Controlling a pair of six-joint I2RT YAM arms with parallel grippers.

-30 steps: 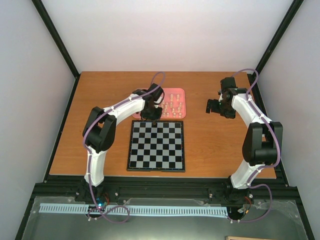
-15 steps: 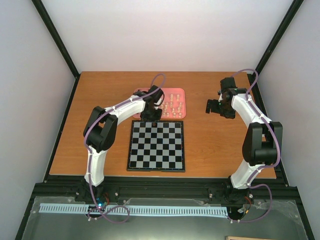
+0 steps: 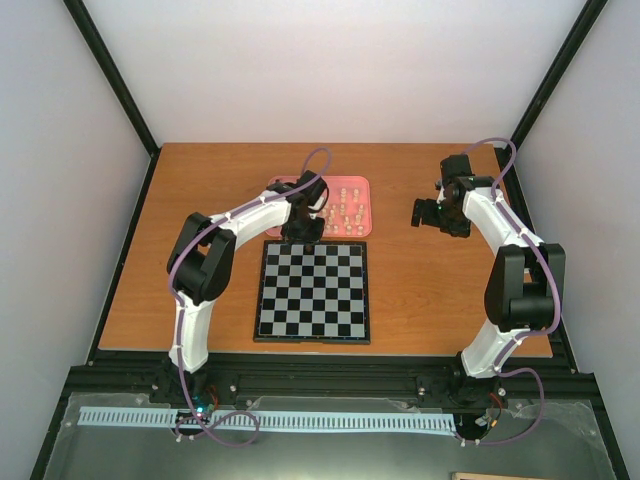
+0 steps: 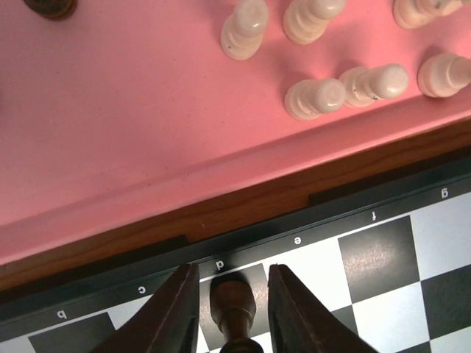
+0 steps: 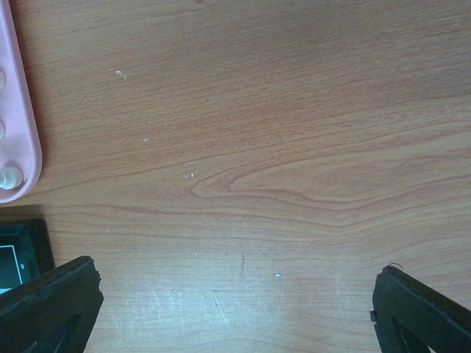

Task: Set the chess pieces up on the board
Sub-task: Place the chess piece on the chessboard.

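Note:
The board (image 3: 312, 292) lies mid-table, its far edge in the left wrist view (image 4: 383, 243). My left gripper (image 3: 303, 238) hangs over that far edge. Its jaws (image 4: 233, 268) stand on either side of a dark brown chess piece (image 4: 232, 294) on the dark square by the letter d, with a thin gap on each side, so it is narrowly open. Cream pieces (image 4: 316, 98) and a dark one (image 4: 48, 6) lie in the pink tray (image 4: 110, 110). My right gripper (image 3: 428, 213) is wide open and empty over bare wood (image 5: 234, 278).
The pink tray (image 3: 345, 205) sits just beyond the board with a strip of wood between them. Its edge (image 5: 18, 95) and the board's corner (image 5: 18, 250) show at the left of the right wrist view. Black frame rails border the table.
My left wrist has shifted slightly at the board's far edge and then held still. The right arm has not moved.

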